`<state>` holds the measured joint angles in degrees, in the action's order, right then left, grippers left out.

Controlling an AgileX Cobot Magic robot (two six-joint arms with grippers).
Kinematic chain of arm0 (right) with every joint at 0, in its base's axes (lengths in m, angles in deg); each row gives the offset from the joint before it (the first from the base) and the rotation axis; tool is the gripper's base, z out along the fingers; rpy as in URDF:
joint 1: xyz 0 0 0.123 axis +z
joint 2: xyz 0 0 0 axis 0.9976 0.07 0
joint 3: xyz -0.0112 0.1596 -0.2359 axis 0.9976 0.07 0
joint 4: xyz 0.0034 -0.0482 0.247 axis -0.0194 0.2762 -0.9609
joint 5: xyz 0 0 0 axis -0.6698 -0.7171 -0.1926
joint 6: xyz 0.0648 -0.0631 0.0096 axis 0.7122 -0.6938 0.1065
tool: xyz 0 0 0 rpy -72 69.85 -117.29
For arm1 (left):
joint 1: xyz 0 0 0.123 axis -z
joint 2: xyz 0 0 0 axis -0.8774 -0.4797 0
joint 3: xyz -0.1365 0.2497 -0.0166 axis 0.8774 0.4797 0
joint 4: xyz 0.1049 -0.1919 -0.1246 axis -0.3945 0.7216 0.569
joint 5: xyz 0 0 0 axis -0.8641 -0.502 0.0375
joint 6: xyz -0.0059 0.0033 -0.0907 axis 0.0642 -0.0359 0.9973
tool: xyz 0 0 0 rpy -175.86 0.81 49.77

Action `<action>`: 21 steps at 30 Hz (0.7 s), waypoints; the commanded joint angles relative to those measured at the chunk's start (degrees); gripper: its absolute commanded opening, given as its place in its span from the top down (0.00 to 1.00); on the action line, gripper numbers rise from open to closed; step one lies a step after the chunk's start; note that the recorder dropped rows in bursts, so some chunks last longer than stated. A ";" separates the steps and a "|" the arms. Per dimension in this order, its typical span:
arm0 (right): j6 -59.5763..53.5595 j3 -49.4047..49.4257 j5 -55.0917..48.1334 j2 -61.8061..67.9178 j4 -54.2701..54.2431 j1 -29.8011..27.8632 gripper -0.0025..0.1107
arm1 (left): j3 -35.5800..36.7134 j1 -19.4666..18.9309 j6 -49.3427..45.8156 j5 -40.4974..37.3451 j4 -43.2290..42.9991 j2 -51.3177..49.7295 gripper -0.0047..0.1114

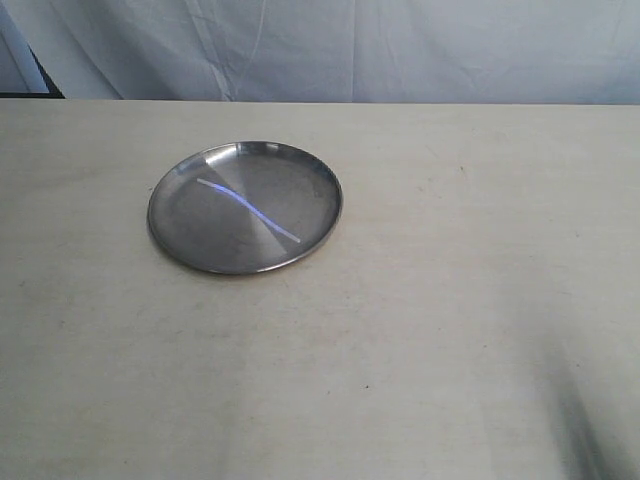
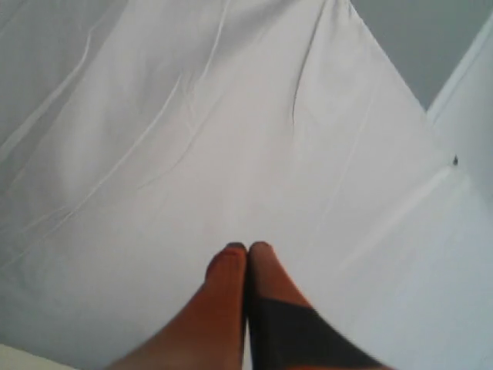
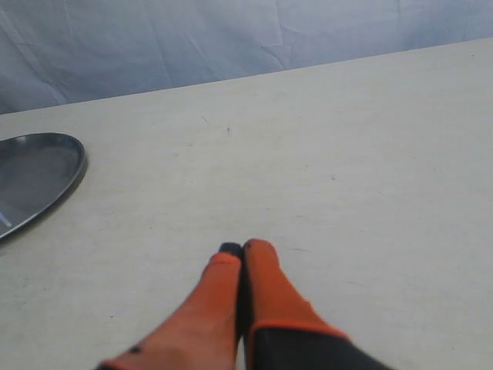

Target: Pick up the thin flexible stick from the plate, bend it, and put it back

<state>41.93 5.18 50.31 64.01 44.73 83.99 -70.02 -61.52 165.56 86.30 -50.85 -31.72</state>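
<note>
The round silver-grey plate (image 1: 245, 207) rests on the pale table left of centre. Across its middle lies the thin flexible stick (image 1: 248, 208), a whitish strip glinting bluish, running diagonally. Neither gripper appears in the exterior view. My left gripper (image 2: 247, 248) is shut with nothing between its orange fingers and faces a white cloth. Over bare table, my right gripper (image 3: 241, 247) is also shut and holds nothing. The plate's edge (image 3: 46, 181) shows in the right wrist view, well away from the fingertips.
A creased white cloth backdrop (image 1: 350, 45) hangs behind the table's far edge. The pale table (image 1: 420, 330) spreads wide around the plate. A soft shadow (image 1: 590, 420) falls on its near right corner.
</note>
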 commanded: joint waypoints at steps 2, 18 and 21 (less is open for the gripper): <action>0.01 0.11 0.53 -0.37 0.10 -0.27 0.97 | 1.26 -0.26 -2.81 -0.33 9.93 0.43 0.96; 0.01 0.11 0.53 -0.37 0.10 -0.27 0.97 | 16.48 -0.15 -64.33 -29.77 45.22 11.84 0.96; 0.01 0.11 0.53 -0.37 0.10 -0.27 0.97 | 19.22 -0.15 -64.33 -29.52 39.38 14.37 0.96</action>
<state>41.93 5.18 50.31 64.01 44.73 83.99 -52.93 -61.52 102.53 57.84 -7.72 -19.66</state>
